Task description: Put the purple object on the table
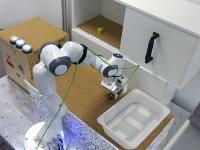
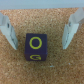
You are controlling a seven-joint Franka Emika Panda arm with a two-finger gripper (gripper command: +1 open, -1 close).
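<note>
— Wrist view: small dark purple cube with yellow letter O on top point(image 2: 36, 47), resting on the cork-brown speckled table point(image 2: 15, 65)?
— Yes. Flanked by pale grey fingers point(image 2: 6, 29) of the gripper point(image 2: 39, 30), spread wide, touching nothing.
— Exterior view?
— Gripper point(image 1: 114, 92) low over table point(image 1: 82, 95), near white plastic tub point(image 1: 134, 120).

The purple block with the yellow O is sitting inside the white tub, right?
Not quite. The purple block sits on the cork table, not in the white tub. The wrist view shows it resting on the speckled cork between the open fingers, with nothing gripping it.
</note>
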